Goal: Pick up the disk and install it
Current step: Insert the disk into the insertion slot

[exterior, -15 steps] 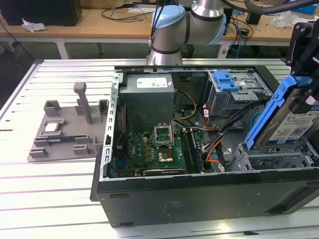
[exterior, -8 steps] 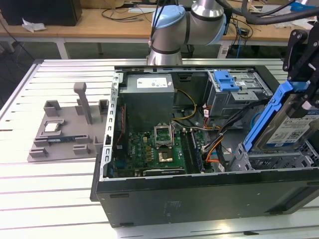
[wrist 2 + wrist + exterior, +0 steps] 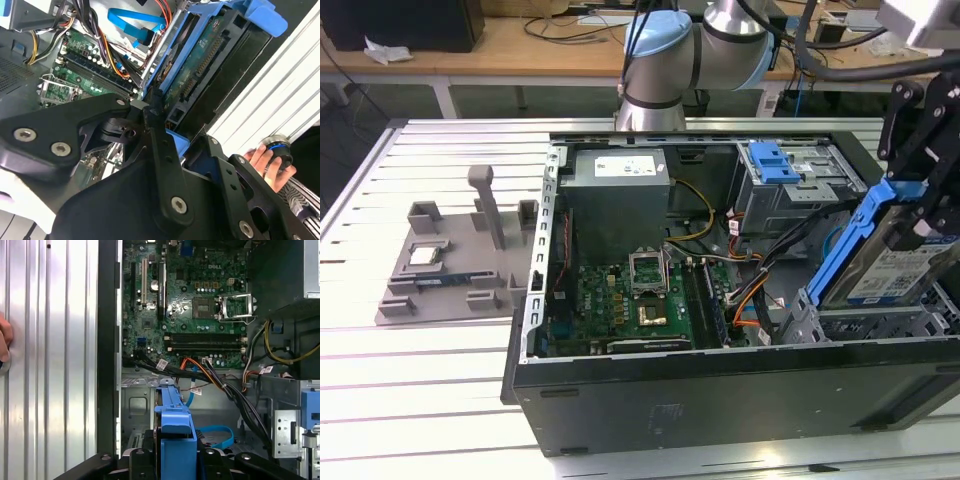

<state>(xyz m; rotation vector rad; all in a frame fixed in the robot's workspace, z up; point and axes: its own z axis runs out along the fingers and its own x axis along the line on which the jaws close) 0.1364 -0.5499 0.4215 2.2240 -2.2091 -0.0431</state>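
- The disk (image 3: 895, 262) is being held tilted, one end up, over the open case (image 3: 720, 390) at the exterior view's right, above the drive bay area at that end of the case.
- In the exterior view, the jaws (image 3: 928, 215) are being kept closed on the disk's upper part, with black fingers (image 3: 920, 130) lying against its blue frame.
- The labelled silver face of the disk is being shown toward the camera in the exterior view, with the blue frame running along its raised edge.
- In the first wrist view, the blue frame of the disk (image 3: 175, 440) is being clamped between the black jaws, directly above the case floor and a loop of blue cable (image 3: 220, 435).
- In the second wrist view, the disk (image 3: 210, 55) is being seen from its underside, where a green circuit board is facing out, with the gripper linkage (image 3: 150, 150) just in front of it.
- The motherboard (image 3: 620, 300) is lying well apart from the disk, toward the exterior view's left of the case.
- A grey fixture (image 3: 460, 260) is resting on the surface (image 3: 420, 400) outside the case.
- A person's hand (image 3: 267, 160) is being rested on a blue-ringed knob beside the case.
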